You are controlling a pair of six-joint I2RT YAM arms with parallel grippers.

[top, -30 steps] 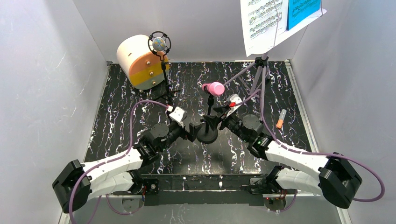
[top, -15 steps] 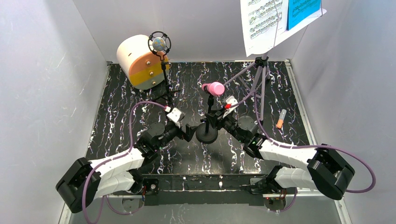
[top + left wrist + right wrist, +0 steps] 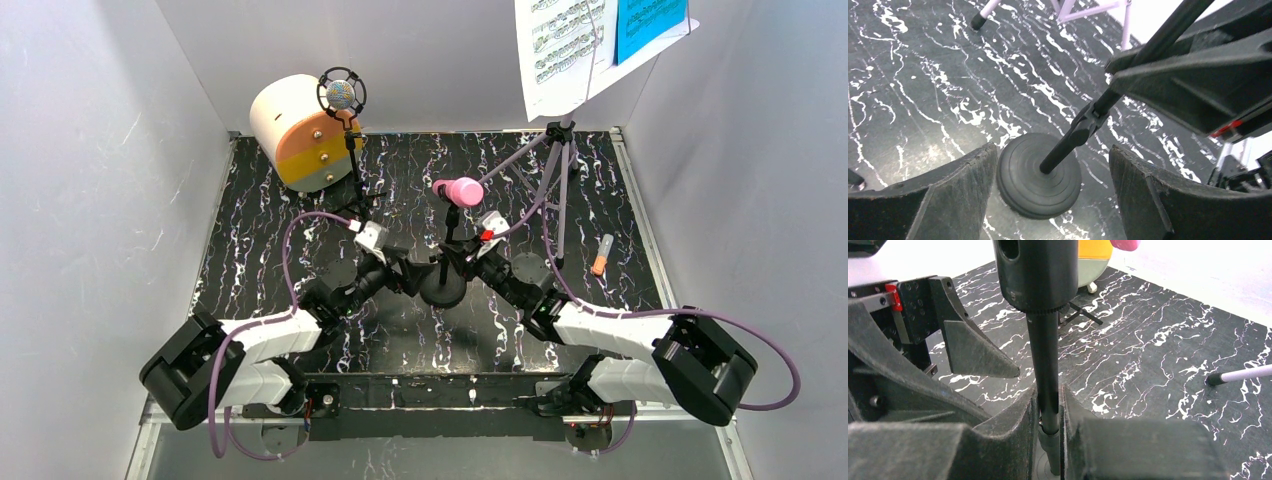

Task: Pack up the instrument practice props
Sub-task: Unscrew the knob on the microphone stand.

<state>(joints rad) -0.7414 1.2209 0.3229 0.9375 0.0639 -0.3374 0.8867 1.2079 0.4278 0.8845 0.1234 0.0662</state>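
Both arms are reaching further in than a moment ago, closing on the black round-based stand (image 3: 443,290) at mid-worktop (image 3: 260,230). The right gripper (image 3: 1048,410) is clenching that stand's pole low down, while the left gripper (image 3: 1048,150) is hanging with its jaws released, spread to either side of the disc base without touching it. Two microphones are standing: one pink toy microphone (image 3: 462,190) atop the gripped stand, and one black silver-headed microphone (image 3: 341,95) on one thin tripod (image 3: 352,165) whose feet are blending into the dark marble. One lilac music rack (image 3: 562,190) is carrying two pages, one white (image 3: 560,45) and one blue (image 3: 648,22), both cut off by the top edge. One cream cylinder box (image 3: 285,125) is sitting at the back left, and one small orange-tipped stick (image 3: 602,255), too small to identify, is lying at the right.
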